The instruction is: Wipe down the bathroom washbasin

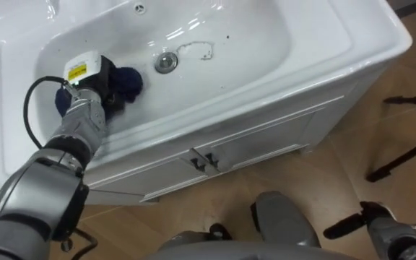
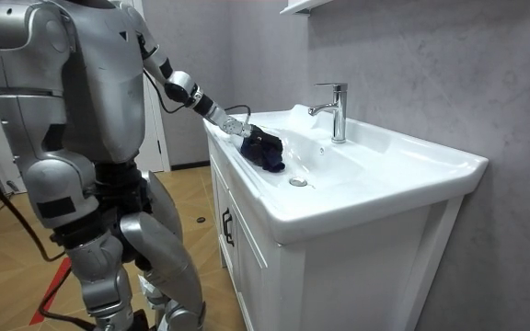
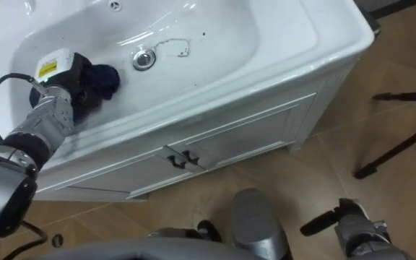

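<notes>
The robot stands at the white basin, its left hand closed on a dark blue cloth lying on the basin's bottom just beside the drain, so the wiping seems to be in progress, with a thin mark on the drain's other side not yet reached, and the right hand hangs low, its state I cannot tell.

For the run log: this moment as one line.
task: wipe basin | left hand: on dark blue cloth in basin, beside drain | right hand: low, off basin

I am reaching my left arm down and forward; my left hand is curling on the dark cloth by the basin's left wall. My right hand is hanging low.
</notes>
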Robot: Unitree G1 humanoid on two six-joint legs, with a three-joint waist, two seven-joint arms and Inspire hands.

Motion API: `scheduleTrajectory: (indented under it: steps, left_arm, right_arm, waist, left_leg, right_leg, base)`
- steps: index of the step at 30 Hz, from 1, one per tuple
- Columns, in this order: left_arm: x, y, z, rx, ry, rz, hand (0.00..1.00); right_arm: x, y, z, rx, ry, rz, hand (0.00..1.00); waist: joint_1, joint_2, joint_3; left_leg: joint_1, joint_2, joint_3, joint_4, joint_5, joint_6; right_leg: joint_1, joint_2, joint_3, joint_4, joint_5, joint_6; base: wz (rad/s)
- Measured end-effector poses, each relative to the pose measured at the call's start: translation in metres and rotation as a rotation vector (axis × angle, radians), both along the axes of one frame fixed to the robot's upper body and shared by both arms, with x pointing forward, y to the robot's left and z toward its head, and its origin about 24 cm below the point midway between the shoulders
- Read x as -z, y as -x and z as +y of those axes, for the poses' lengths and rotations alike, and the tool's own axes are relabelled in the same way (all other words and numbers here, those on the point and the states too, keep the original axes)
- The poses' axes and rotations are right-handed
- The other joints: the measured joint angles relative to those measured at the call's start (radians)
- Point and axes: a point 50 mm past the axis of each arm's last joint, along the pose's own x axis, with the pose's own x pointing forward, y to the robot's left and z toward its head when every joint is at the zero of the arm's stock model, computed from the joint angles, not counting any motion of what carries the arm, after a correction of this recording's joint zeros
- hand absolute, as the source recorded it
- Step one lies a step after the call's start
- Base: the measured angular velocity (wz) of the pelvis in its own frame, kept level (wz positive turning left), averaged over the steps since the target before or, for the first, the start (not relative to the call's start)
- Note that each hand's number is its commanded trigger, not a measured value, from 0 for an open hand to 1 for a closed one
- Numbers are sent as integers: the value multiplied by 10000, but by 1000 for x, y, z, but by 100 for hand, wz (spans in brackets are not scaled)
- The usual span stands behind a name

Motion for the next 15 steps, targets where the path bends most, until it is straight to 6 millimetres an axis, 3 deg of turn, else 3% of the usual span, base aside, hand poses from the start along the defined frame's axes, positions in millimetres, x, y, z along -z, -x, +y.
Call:
scheduleTrajectory:
  steps: [3, 15]
  left_arm:
    - [0, 0, 1, 39, -209, 93, 100]
    - [3, 4, 2, 0, -205, 187, 100]
  right_arm:
    - [0, 1, 0, 103, 2, 57, 0]
    - [3, 8, 2, 306, 201, 420, 0]
  waist:
    - [5, -111, 6]
    - [174, -84, -20]
  left_leg:
    - [82, 18, -43, 17, 0, -2]
    - [114, 132, -143, -33, -92, -97]
  right_leg:
    - [119, 3, -29, -29, 12, 4]
    - [268, 170, -78, -206, 176, -30]
  base:
    - [0]
    - [-2]
